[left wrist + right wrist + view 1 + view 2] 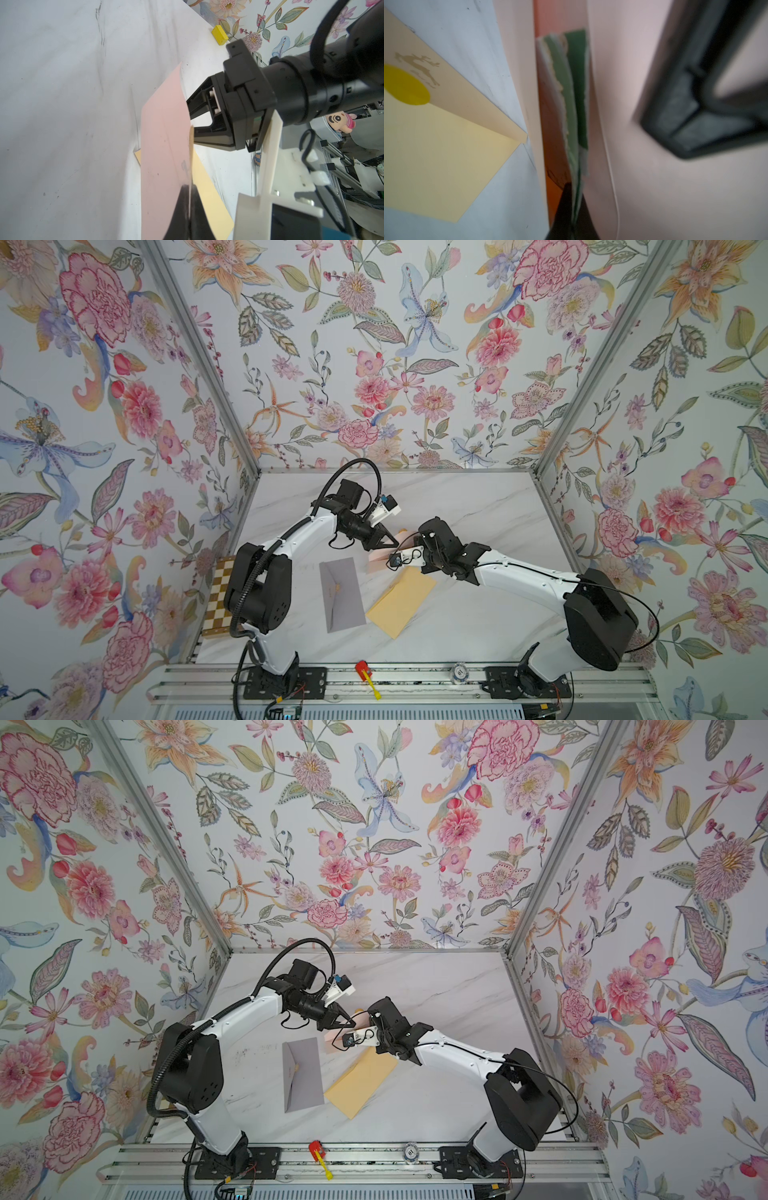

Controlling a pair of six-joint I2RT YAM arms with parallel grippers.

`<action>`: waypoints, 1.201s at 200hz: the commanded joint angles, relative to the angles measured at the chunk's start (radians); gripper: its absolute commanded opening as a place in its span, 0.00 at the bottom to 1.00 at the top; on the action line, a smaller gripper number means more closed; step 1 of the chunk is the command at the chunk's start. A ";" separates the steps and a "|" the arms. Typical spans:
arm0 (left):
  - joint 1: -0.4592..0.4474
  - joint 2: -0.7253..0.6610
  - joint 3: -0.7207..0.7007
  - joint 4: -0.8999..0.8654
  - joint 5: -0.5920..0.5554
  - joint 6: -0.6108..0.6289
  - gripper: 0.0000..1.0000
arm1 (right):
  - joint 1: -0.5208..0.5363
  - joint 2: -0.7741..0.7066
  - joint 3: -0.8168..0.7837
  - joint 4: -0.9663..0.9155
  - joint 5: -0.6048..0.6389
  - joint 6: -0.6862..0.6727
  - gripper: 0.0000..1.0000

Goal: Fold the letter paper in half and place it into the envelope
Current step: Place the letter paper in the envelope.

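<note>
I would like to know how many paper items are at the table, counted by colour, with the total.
green letter paper: 1
pink envelope: 1
yellow envelope: 1
grey envelope: 1
Total: 4

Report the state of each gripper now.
Left gripper: shut on the pink envelope.
Right gripper: shut on the green letter paper.

Table [478,510]: white, marble-patterned. A grey envelope [341,594] lies flat near the left gripper's fingers [384,538]. A yellow envelope [401,600] lies just beside it, with its far corner close to those fingers. A checkerboard [218,597] sits at the table edge, well apart from them.
</note>
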 commanded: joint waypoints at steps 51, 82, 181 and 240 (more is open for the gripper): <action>-0.024 -0.038 -0.017 0.029 0.002 -0.016 0.00 | 0.030 0.034 0.045 -0.043 0.015 0.024 0.11; -0.024 -0.039 -0.016 0.031 -0.002 -0.019 0.00 | 0.030 0.012 0.030 -0.027 0.010 0.029 0.32; -0.024 -0.100 -0.089 0.135 -0.028 -0.092 0.00 | 0.021 -0.199 -0.057 -0.050 -0.117 0.108 0.48; -0.025 -0.217 -0.212 0.288 0.014 -0.217 0.00 | -0.044 -0.426 -0.111 -0.090 -0.466 0.305 0.50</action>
